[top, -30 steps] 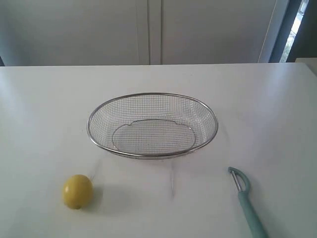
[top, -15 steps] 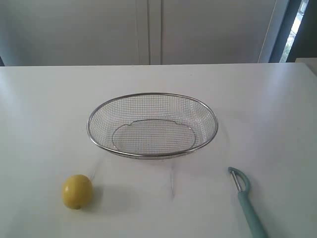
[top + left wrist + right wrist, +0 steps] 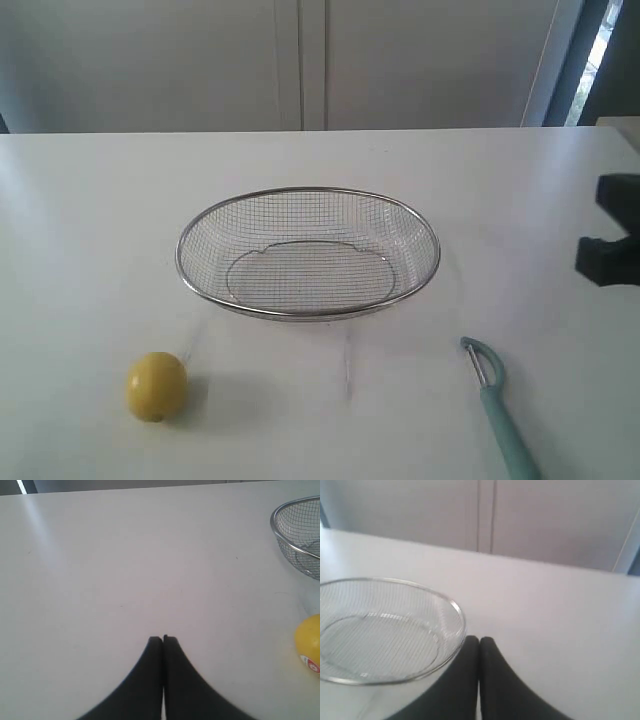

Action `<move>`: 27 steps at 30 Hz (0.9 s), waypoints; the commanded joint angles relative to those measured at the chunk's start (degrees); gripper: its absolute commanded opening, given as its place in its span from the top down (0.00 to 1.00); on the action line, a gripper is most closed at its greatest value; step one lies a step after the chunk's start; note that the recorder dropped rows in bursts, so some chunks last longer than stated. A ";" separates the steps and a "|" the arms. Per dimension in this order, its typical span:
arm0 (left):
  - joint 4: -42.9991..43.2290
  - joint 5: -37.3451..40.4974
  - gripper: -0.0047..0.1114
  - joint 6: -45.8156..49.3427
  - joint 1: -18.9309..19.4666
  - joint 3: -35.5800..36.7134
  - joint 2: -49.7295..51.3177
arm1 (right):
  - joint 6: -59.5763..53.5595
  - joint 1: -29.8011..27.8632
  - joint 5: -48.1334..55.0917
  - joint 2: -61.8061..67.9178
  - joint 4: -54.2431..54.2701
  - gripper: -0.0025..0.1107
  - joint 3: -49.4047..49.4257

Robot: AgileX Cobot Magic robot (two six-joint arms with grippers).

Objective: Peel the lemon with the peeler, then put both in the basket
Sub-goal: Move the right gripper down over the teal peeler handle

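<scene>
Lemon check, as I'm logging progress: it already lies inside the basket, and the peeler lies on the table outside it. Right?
No. The lemon lies on the table, outside the basket and apart from it, as the exterior view shows. The peeler does lie on the table outside the basket.

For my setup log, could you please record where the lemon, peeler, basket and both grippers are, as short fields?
lemon: on the table, near-left of the basket in the exterior view, untouched
peeler: flat on the table, near-right of the basket, blade head towards it
basket: mid-table, empty
left gripper: shut, holding nothing
right gripper: shut, holding nothing
</scene>
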 commanded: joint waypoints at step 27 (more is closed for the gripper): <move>0.26 -0.24 0.96 -0.06 0.32 0.21 -0.22 | 31.77 1.67 42.64 21.06 -30.73 0.98 -13.23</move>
